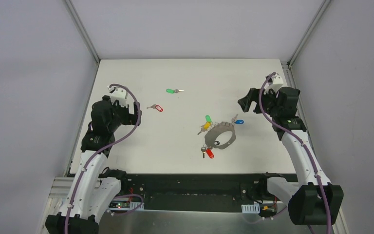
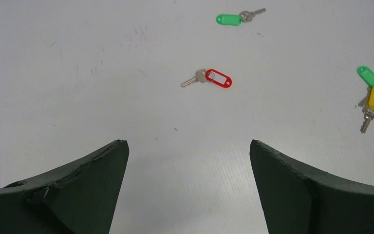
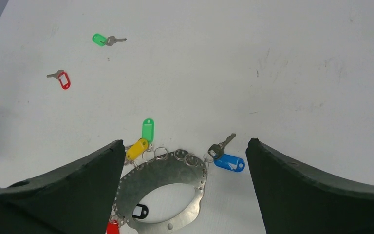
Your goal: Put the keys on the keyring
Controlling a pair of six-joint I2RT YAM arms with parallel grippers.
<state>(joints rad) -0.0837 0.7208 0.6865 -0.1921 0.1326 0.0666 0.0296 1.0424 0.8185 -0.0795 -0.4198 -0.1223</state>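
The keyring (image 1: pixel 217 129) is a flat grey metal loop with a holed rim, lying right of the table's middle. It fills the low centre of the right wrist view, keyring (image 3: pixel 151 170). Green (image 3: pixel 147 129), yellow (image 3: pixel 137 148), blue (image 3: pixel 229 162) and red (image 3: pixel 112 227) tagged keys sit at its rim. Two keys lie loose to the left: a green one (image 1: pixel 171 90) and a red one (image 1: pixel 157 107), also in the left wrist view as green (image 2: pixel 229 19) and red (image 2: pixel 218 78). My left gripper (image 1: pixel 135 116) and right gripper (image 1: pixel 246 102) both stand open and hold nothing.
A black tag (image 3: pixel 140 211) lies inside the loop's opening. Grey walls stand round the white table (image 1: pixel 190 73) on three sides. The arm bases and a black rail (image 1: pixel 190 187) run along the near edge.
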